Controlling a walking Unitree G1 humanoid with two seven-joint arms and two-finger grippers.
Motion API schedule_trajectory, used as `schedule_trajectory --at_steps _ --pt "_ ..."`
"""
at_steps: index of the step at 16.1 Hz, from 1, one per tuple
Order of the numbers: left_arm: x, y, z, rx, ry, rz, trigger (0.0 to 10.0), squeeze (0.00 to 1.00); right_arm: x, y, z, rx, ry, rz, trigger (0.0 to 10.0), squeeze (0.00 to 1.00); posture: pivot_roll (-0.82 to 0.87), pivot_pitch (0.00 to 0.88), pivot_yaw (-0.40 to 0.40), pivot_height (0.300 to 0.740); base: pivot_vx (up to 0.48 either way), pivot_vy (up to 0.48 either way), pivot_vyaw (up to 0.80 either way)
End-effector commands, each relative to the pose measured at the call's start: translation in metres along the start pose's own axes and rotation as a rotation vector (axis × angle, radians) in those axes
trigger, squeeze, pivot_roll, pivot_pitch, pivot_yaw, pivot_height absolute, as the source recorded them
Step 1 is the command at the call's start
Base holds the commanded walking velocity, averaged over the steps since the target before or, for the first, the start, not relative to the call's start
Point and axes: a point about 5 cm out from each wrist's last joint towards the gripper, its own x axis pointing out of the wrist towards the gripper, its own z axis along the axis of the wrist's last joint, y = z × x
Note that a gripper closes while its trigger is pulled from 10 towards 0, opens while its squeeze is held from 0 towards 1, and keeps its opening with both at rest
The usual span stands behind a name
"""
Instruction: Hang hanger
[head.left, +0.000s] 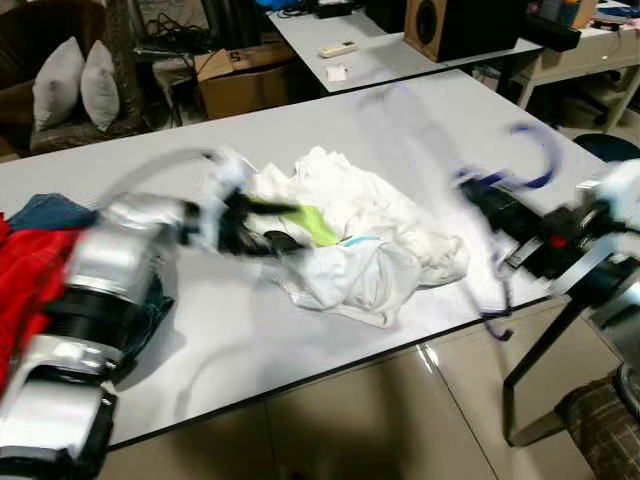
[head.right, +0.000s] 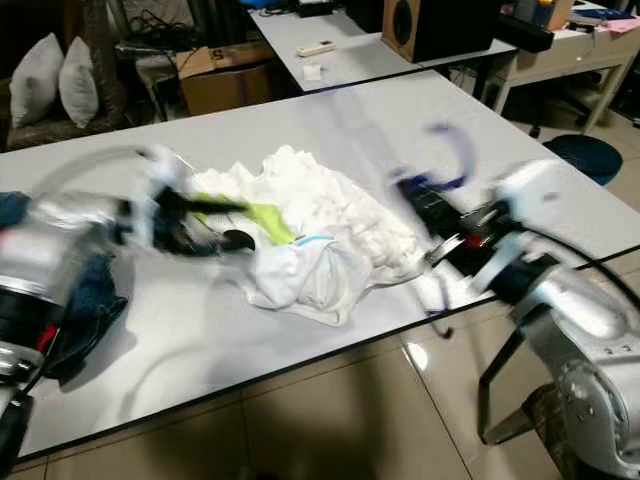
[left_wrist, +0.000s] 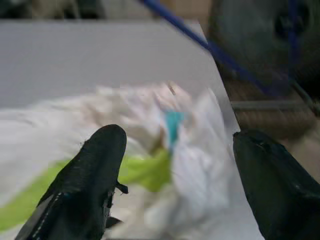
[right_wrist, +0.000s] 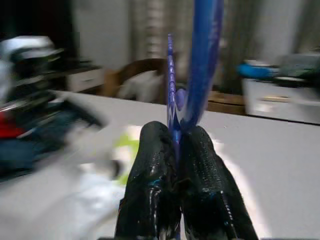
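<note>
The right gripper (right_wrist: 172, 150) has its jaws pinched together on the blue hanger (head.right: 445, 165), holding it in the air over the table (head.left: 420, 130) edge, just beyond the white shirt (head.left: 370, 235) on the side away from the red cloth (head.left: 30, 275). The left gripper (head.left: 265, 230) sits at the left side of the shirt, over its green patch, with its jaws spread wide and nothing between them.

The hanger is badly blurred, so its pose is only partly readable. In the right wrist view its long run stands up from the fingers (right_wrist: 150, 170), roughly in line with the gripper. In the head views the hook curls at the top, away from the shirt, and a thin dark piece trails below the gripper past the table edge.

The risks, as I judge them: the pinch is on a thin bar, so a fast swing could twist the hanger in the jaws or shake it loose. The trailing end could also catch the table edge or snag the shirt. The left gripper could close on a loose fold and drag the whole heap.
</note>
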Motion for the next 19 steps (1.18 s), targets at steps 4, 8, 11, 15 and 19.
schedule_trajectory --at_steps 4,8,11,15,19 --pt "-0.056 0.025 -0.006 -0.025 0.045 0.351 10.0 0.0 0.014 0.026 -0.018 0.199 0.016 0.164 10.0 0.0 -0.04 0.0 0.072 0.74 0.0 0.0 0.0" --pt "-0.065 0.014 -0.039 -0.012 0.218 0.39 10.0 0.0 0.036 0.025 -0.073 0.299 0.253 0.057 10.0 0.0 -0.01 0.0 0.046 0.74 0.0 0.0 0.0" --pt "-0.044 0.021 -0.044 0.06 0.209 0.489 10.0 0.0 0.037 -0.011 -0.085 0.214 0.351 -0.214 10.0 0.0 0.0 0.0 0.04 0.74 0.0 0.0 0.0" --pt "0.0 0.024 -0.041 0.124 0.155 0.461 10.0 0.0 0.01 -0.065 -0.067 0.122 0.296 -0.54 10.0 0.0 -0.04 0.0 0.062 0.74 0.0 0.0 0.0" --pt "0.034 0.025 -0.034 0.205 0.163 0.39 10.0 0.0 -0.001 -0.068 -0.051 0.041 0.217 -0.554 10.0 0.0 -0.09 0.0 0.118 0.74 0.0 0.0 0.0"
